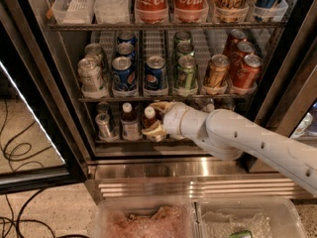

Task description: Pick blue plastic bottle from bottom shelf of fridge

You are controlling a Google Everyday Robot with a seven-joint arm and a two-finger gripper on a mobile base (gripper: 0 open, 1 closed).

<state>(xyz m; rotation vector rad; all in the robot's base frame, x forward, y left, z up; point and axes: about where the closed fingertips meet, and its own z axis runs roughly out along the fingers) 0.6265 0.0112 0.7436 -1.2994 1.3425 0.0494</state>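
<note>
Looks like the lifting-out step at the fridge (pixel 163 168). Down on the bottom shelf (pixel 114 141), front of the middle lanes: gripper (pixel 151 119) pushed in, fingers (pixel 152 131) closed, one above and one below the blue plastic bottle (pixel 148 114). Standing upright, just right of a lookalike bottle (pixel 130 125). Seems clamped already. Next up, probably: pull straight out, minding the neighbour.

My gripper (pixel 154 119) is at the bottom shelf (pixel 119 141). Outside, a speckled beige floor (pixel 49 202) carries looping black cables (pixel 19 148). A bright white light strip (pixel 32 112), perhaps a reflection, slants at left.
</note>
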